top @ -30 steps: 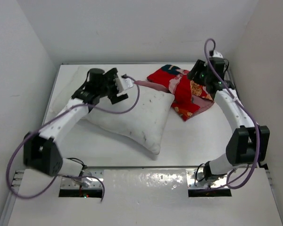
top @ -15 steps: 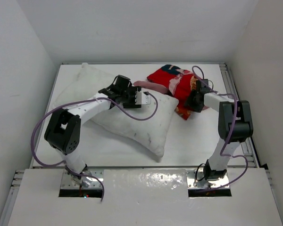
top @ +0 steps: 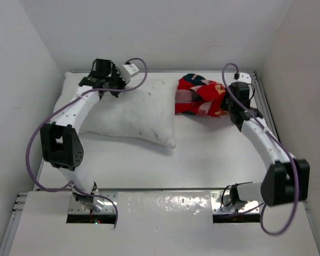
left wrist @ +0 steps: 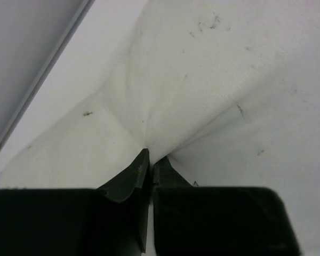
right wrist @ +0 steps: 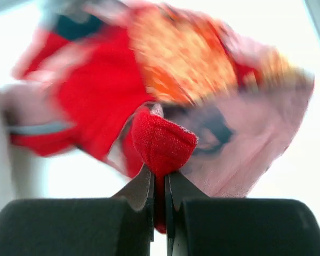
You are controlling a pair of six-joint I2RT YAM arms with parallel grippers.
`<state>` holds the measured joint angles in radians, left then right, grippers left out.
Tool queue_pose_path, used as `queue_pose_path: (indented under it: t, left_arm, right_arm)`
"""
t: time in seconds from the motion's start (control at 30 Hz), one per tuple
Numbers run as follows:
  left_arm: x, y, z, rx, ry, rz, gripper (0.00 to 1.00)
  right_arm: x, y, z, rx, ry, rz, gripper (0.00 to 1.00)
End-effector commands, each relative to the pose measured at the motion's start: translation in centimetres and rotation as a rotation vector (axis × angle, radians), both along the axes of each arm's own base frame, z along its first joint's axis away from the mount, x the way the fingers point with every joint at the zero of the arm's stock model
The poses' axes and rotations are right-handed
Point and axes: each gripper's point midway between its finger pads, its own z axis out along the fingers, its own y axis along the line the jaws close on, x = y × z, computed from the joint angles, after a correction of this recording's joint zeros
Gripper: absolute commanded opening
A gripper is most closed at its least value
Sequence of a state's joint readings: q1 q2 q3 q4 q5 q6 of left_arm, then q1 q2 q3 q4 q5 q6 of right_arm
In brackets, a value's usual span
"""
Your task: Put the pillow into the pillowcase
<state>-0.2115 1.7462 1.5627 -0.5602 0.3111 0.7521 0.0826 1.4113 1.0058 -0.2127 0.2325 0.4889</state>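
Two grips: left fingers (left wrist: 130,178) pinch pillow (top: 133,109), right fingers (right wrist: 140,190) pinch pillowcase (top: 200,96), pillow outside.

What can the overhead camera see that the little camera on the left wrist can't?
Only the overhead view shows the whole layout: the full pillow, the red pillowcase bunched to its right at the far side of the table, and the right gripper at the pillowcase. Only the left wrist view shows the grip up close: the left gripper shut on a pinch of white fabric, creases fanning out from it. Both show the pillow's white, dark-flecked cloth.
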Motion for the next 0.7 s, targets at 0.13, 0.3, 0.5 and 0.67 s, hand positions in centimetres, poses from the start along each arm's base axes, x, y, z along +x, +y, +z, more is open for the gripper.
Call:
queue_pose_path:
  t: [0.13,0.3,0.5,0.67]
  left_arm:
    - [-3.8,4.6,4.5,-0.050,-0.070,0.198,0.00]
    - [-5.8,4.9,4.7,-0.043,-0.087,0.175,0.00]
    - [-5.8,5.2,5.3,-0.031,-0.118,0.158,0.00]
    - [-6.5,4.5,5.1,-0.045,-0.108,0.125,0.00]
  right_arm:
    - [-10.2,11.8,-1.8,0.020,-0.056,0.645,0.46]
    - [-15.8,15.3,-1.5,0.038,-0.021,0.884,0.53]
    - [-11.4,10.6,6.0,-0.154,-0.257,0.624,0.99]
    - [-5.2,9.9,5.6,0.031,-0.159,0.499,0.96]
